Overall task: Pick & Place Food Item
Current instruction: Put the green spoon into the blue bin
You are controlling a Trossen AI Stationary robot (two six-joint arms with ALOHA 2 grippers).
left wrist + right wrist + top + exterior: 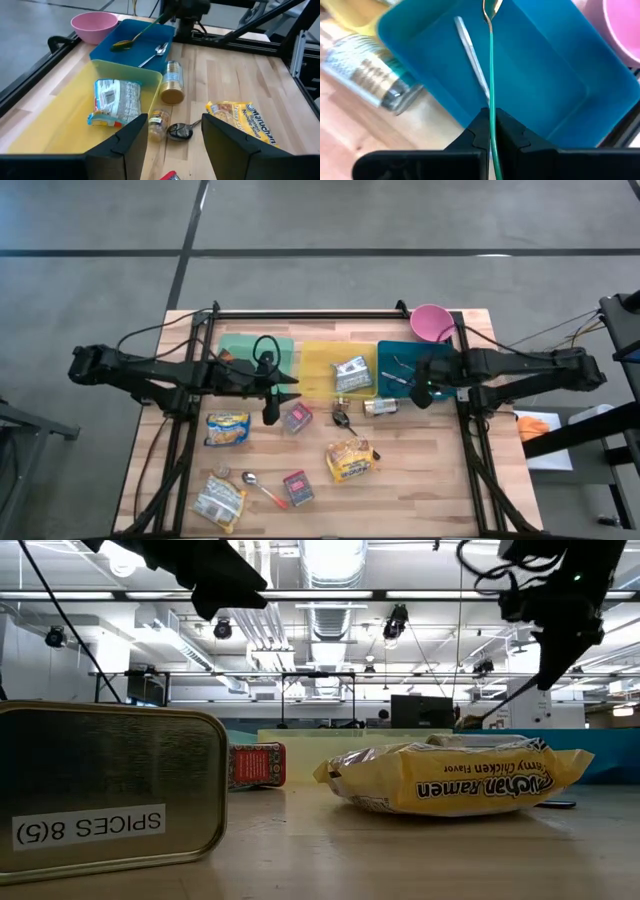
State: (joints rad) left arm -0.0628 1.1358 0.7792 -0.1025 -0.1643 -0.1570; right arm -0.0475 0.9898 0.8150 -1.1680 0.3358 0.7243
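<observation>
My right gripper (491,117) hangs over the blue tray (398,358), shut on a green-handled spoon (137,36) with a golden bowl (491,6). A silver spoon (470,55) lies in that tray. My left gripper (172,137) is open with nothing in it, above the table in front of the yellow tray (60,120), where a silver food packet (116,101) lies flat. Flat on the wood lie ramen packs (351,460) (228,428), a jar on its side (172,85) and a small bottle (158,123). My right gripper pinches the spoon's thin green handle (492,102) between its two fingers, at their free ends. The fingers slant steeply down and the handle runs on ahead of them. The spoon is tilted, its bowl lowest over the blue tray; whether the bowl touches the tray I cannot tell.
A pink bowl (432,322) stands at the far right corner and a green tray (258,350) at the far left. Spice tins (297,417) (298,488), a dark spoon (181,131), another spoon (262,488) and a packet (220,500) lie on the near table.
</observation>
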